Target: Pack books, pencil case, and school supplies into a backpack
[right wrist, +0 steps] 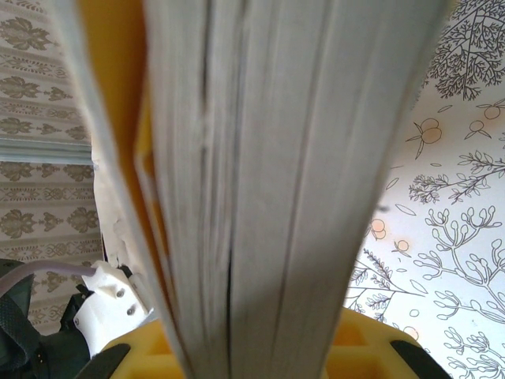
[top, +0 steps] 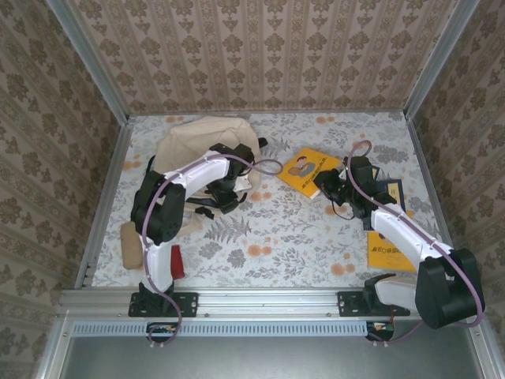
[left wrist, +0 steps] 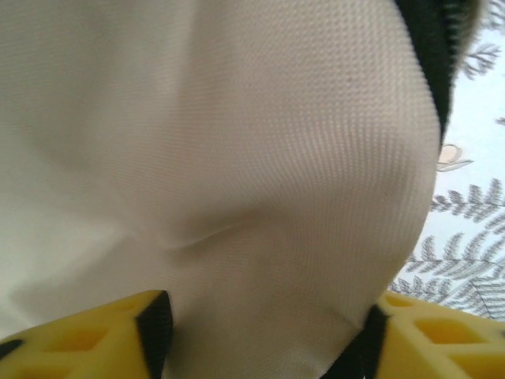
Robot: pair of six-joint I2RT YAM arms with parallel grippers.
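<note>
Top view: a floral bench (top: 276,229) stands inside wallpapered walls (top: 276,47). The backpack (top: 201,138) lies far left, at the left end effector (top: 225,193). The right end effector (top: 325,185) clamps the cartoon book (top: 304,170) mid-right.
Left wrist: backpack cloth lies between the fingers (left wrist: 79,339); I cannot tell if it is gripped.
Right wrist: the book's pages are clamped, with the bench beyond.

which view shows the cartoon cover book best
The top external view: the cartoon book faces the camera cover up, cartoon picture visible, the right gripper shut on its near edge. The right wrist view sees it edge-on, pages and yellow cover between the fingers. The left wrist view faces the backpack fabric.
</note>
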